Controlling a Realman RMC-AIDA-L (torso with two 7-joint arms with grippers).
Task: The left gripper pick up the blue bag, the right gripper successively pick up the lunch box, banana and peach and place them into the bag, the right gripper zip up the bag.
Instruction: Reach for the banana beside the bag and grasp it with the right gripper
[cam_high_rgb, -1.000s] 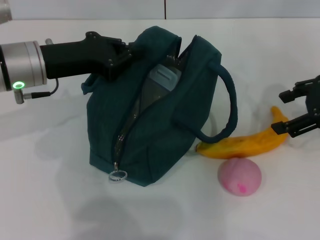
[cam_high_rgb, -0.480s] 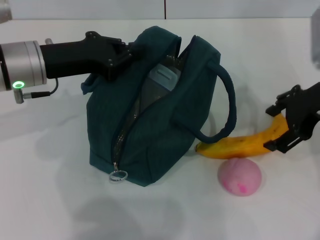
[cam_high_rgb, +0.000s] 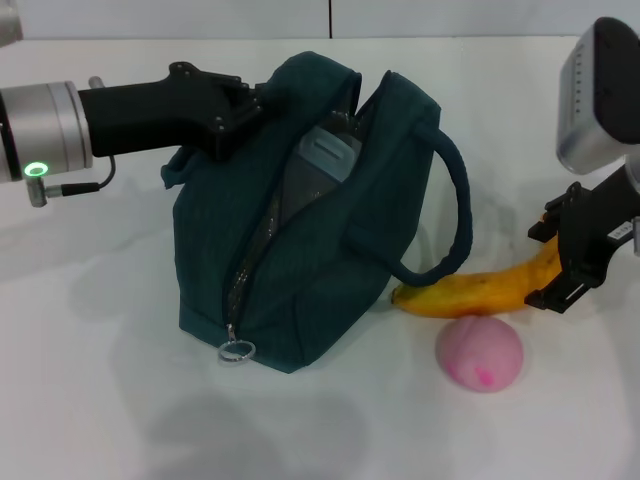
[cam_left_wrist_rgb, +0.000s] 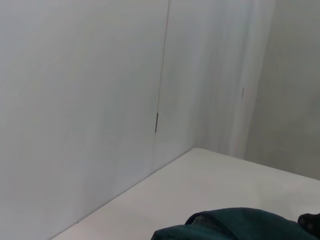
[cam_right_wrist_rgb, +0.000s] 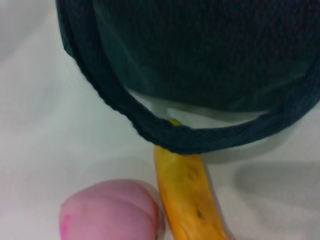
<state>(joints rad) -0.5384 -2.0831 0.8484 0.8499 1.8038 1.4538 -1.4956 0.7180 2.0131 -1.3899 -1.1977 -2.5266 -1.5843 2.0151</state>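
Meanwhile the right gripper (cam_high_rgb: 562, 262), jaws apart, straddles the banana (cam_high_rgb: 470, 291) beside the peach (cam_high_rgb: 480, 353).

Left hand (cam_high_rgb: 243, 112) level, fingers clamped; right hand (cam_high_rgb: 568, 252) low, fingers spread

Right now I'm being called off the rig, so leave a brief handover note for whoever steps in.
Left gripper: shut on the blue bag's top edge, holding it up and open.
Right gripper: open, straddling the banana's far end, not closed on it.
Lunch box: inside the bag, lid showing through the opening.
Peach: on the table, just in front of the banana.
Done: bag held, lunch box packed.
Left: banana, peach, then zip up; ring pull sits at the bag's bottom.
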